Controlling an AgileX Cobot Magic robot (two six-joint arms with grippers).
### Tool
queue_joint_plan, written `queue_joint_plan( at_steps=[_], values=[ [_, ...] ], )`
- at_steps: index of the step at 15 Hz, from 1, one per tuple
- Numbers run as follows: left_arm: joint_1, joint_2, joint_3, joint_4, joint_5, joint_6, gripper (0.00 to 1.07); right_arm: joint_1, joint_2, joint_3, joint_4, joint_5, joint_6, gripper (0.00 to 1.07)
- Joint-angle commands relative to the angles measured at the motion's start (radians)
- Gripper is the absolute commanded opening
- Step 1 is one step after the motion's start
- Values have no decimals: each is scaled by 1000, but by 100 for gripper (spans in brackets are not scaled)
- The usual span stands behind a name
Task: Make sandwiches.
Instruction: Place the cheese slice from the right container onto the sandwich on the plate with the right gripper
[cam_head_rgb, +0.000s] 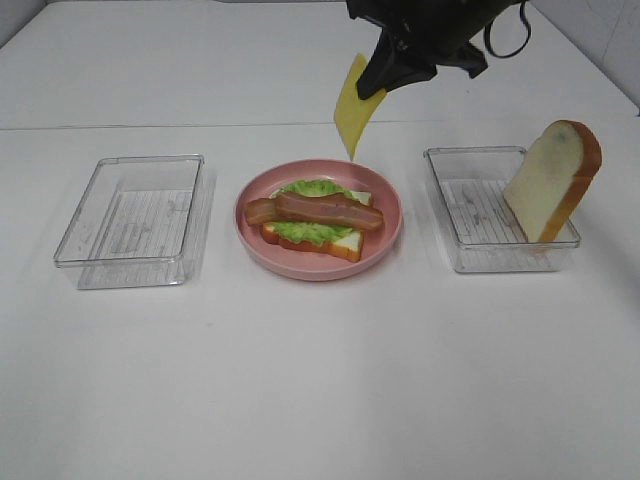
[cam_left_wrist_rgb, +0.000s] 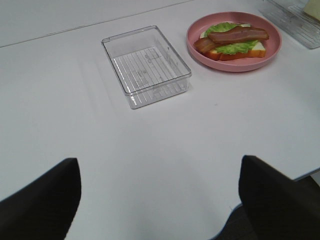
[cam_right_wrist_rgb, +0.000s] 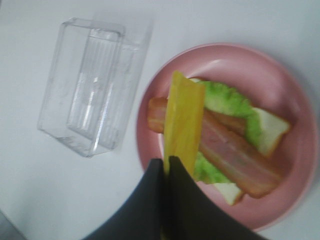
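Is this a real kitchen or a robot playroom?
Probably a robot test table, not a real kitchen. The white table is bare apart from clear plastic trays and a pink plate of toy-looking sandwich food, and a black robot gripper dangles a yellow cheese slice above it.

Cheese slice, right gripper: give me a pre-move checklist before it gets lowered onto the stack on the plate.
1. Right gripper shut on the cheese slice: ok.
2. Cheese hangs clear above the pink plate, touching nothing: ok.
3. Stack ready: bottom bread slice, lettuce and bacon in place: ok.
4. Cheese centred over the stack: cannot tell; it hangs edge-down.
5. Left gripper open, away from the plate: ok.
6. Top bread slice waiting in the right tray: ok.
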Motion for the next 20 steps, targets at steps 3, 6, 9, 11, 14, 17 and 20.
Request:
queue_joint_plan(
  at_steps=[3, 6, 9, 11, 14, 17, 20],
  values=[
    [-1, -22, 0, -6, -5, -2, 81, 4, 35, 95, 284, -2, -167, 0],
    [-1, -22, 0, -6, -5, -2, 81, 9, 100, 95, 389, -2, -230, 0],
    [-1, -22, 0, -6, -5, -2, 81, 31, 190, 93, 511, -24, -294, 0],
    [-1, -22, 0, -6, -5, -2, 81, 31, 216, 93, 536, -64, -300, 0],
    [-1, -22, 0, -6, -5, -2, 81, 28, 228, 93, 451, -125, -265, 0],
    [-1, -22, 0, -6, -5, -2, 81, 26, 227, 93, 306, -145, -150, 0],
    [-1, -22, 0, -6, -5, -2, 81, 26, 227, 93, 255, -145, -128, 0]
  ],
)
